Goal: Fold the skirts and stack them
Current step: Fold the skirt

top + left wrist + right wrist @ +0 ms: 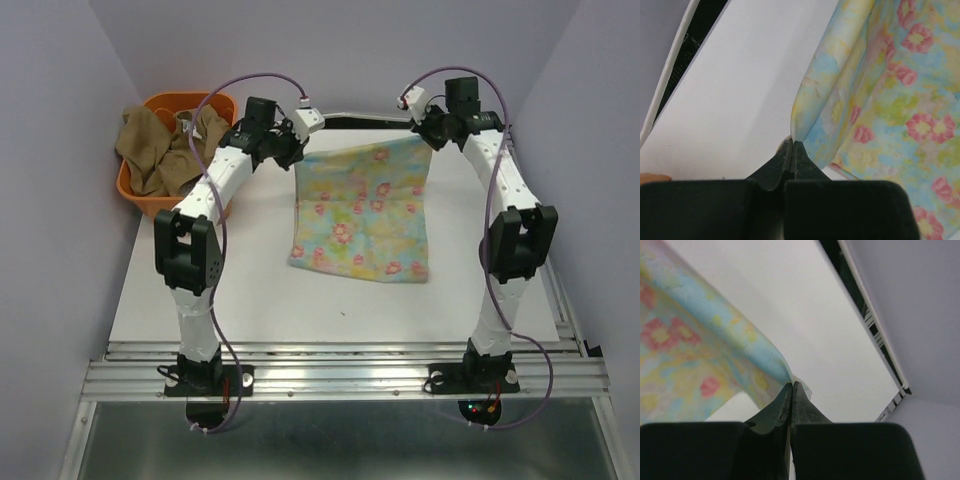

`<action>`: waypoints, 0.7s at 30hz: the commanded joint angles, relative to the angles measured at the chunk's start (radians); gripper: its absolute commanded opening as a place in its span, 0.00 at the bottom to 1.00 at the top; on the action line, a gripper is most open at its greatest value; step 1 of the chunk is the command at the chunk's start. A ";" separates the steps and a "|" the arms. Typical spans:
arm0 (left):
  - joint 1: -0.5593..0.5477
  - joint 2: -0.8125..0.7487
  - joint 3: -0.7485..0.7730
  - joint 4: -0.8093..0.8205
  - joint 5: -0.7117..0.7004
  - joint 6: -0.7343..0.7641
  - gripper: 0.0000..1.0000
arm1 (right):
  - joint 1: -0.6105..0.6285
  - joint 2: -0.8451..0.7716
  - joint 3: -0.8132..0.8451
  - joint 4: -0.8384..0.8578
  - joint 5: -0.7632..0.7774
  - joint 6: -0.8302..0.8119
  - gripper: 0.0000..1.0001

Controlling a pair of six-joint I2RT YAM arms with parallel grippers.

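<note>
Floral skirt [365,215]: far edge spans crosswise between left gripper [296,158] and right gripper [428,136], both clamped on its corners; body trails nearward.

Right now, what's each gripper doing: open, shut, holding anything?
Left gripper: closed, pinching one corner of the floral skirt.
Right gripper: closed, pinching the other lifted corner of the same skirt.

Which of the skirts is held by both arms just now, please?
The pastel floral skirt, pinched at its far corners by the left fingers and the right fingers; the tan-brown skirt lies bunched in the orange basket.
</note>
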 commanded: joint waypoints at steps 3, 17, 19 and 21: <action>0.009 -0.213 -0.259 0.034 0.004 0.094 0.00 | 0.046 -0.262 -0.289 -0.057 -0.038 -0.013 0.01; -0.029 -0.483 -0.901 0.245 -0.051 0.192 0.00 | 0.169 -0.553 -0.930 0.073 -0.043 0.189 0.01; -0.041 -0.486 -0.936 0.273 -0.057 0.163 0.00 | 0.169 -0.552 -0.963 0.113 -0.020 0.192 0.01; -0.055 -0.492 -0.979 0.323 -0.074 0.134 0.00 | 0.169 -0.546 -0.980 0.133 -0.006 0.194 0.01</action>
